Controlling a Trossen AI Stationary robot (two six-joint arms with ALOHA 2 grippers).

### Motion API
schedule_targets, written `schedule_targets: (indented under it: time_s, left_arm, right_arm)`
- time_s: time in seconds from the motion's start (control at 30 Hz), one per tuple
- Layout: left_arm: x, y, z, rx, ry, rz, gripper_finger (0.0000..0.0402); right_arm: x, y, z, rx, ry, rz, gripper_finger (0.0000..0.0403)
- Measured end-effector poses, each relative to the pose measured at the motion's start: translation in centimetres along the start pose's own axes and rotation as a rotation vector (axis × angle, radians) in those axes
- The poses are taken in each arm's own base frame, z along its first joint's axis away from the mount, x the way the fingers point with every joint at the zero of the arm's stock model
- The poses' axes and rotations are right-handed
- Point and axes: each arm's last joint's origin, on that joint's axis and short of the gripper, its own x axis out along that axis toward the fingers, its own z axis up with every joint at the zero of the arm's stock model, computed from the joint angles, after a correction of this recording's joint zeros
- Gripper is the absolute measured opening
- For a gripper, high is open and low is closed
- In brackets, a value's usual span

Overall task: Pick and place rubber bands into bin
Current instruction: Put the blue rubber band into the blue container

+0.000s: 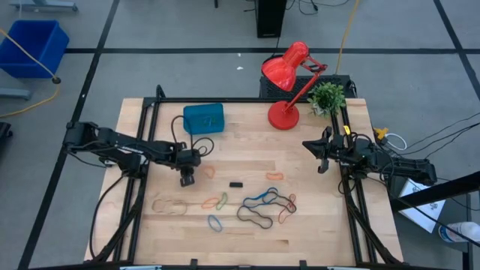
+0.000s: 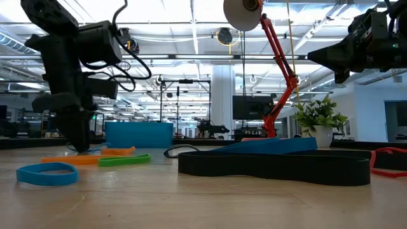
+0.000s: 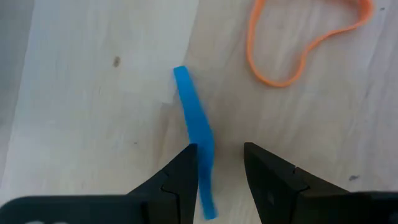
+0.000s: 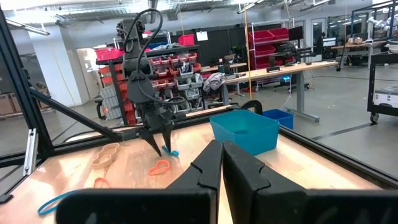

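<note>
My left gripper (image 3: pixel 217 165) points down at the table, left of centre (image 1: pixel 187 178), and is open. A blue rubber band (image 3: pixel 194 134) lies between its fingers, running along them, close to one finger's inner side. An orange band (image 3: pixel 298 46) lies just beyond it. More rubber bands lie nearer the front edge: tan (image 1: pixel 169 205), green and orange (image 1: pixel 217 201), blue (image 1: pixel 215 222), black (image 1: pixel 259 216) and red (image 1: pixel 287 211). The teal bin (image 1: pixel 203 118) rests on the table toward the far edge. My right gripper (image 4: pixel 221 162) is shut, held level above the right edge (image 1: pixel 324 154). My left gripper comes from above with a finger on either side of the blue band's near part (image 3: pixel 204 174). The band lies on the table beside one finger (image 3: pixel 183 171), with a clear gap to the other. I cannot tell whether the band touches that finger.
A red desk lamp (image 1: pixel 289 82) and a small potted plant (image 1: pixel 327 96) stand at the far right. A small black piece (image 1: pixel 236 184) lies mid-table. Black frame rails (image 1: pixel 150 112) run along the table's sides. A large blue crate (image 1: pixel 34 45) sits on the floor.
</note>
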Motion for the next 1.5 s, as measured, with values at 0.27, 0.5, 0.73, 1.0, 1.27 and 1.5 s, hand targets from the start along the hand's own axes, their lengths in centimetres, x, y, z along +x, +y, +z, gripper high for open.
schedule_targets:
  time_s: [0.27,0.5,0.73,1.0,1.27,1.5]
  left_arm:
    - [0.0,0.4,0.0,-0.020,-0.001,0.047,0.0136]
    - [0.0,0.5,0.0,-0.005,-0.007,0.080,0.0136]
    - [0.1,0.4,0.0,-0.005,0.000,0.044,0.0099]
    - [0.1,0.3,0.2,-0.016,-0.011,0.025,0.0008]
    - [-0.2,0.2,0.4,-0.034,-0.018,-0.001,0.0005]
    - [-3.4,-0.2,3.1,0.015,-0.145,-0.102,0.0005]
  right_arm:
    - [0.0,0.0,0.0,0.002,0.000,0.000,0.0009]
    - [0.0,0.0,0.0,0.002,0.000,0.000,0.0009]
    - [0.0,0.0,0.0,0.002,0.000,0.000,0.0009]
    - [0.0,0.0,0.0,0.002,0.000,0.000,0.0009]
    - [0.0,0.0,0.0,0.002,0.000,0.000,0.0009]
    - [0.0,0.0,0.0,0.002,-0.001,0.000,0.0009]
